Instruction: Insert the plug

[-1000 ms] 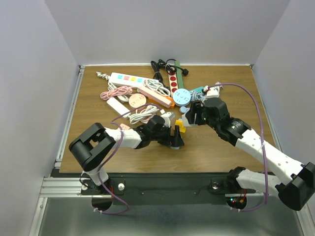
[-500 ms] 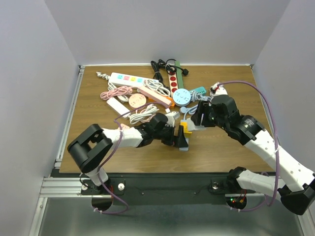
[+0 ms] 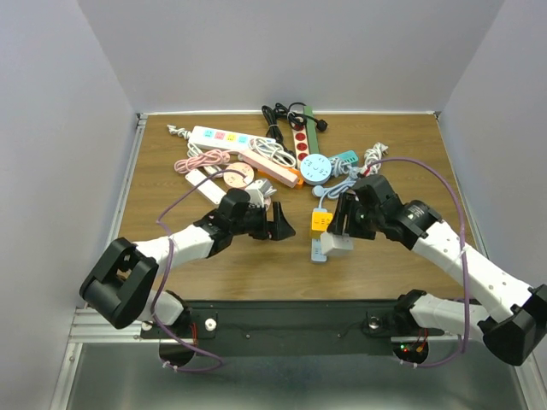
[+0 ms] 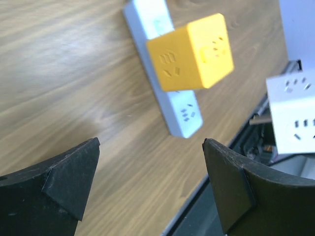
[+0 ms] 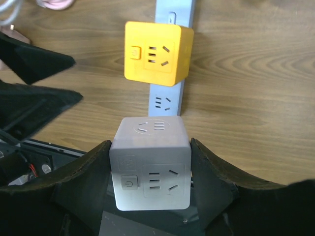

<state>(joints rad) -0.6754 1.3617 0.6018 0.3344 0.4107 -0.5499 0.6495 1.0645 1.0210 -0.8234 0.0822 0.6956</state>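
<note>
The right gripper [image 5: 150, 173] pinches the white cube [image 5: 150, 147] near the strip's [image 5: 165, 104] free end. The open socket lies just ahead, before the yellow cube [image 5: 157, 51]. The left gripper [image 4: 150, 145] is spread, empty, beside the strip.

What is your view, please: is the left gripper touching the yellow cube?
Apart. The left wrist view shows bare tabletop between the open left gripper and the yellow cube.
</note>
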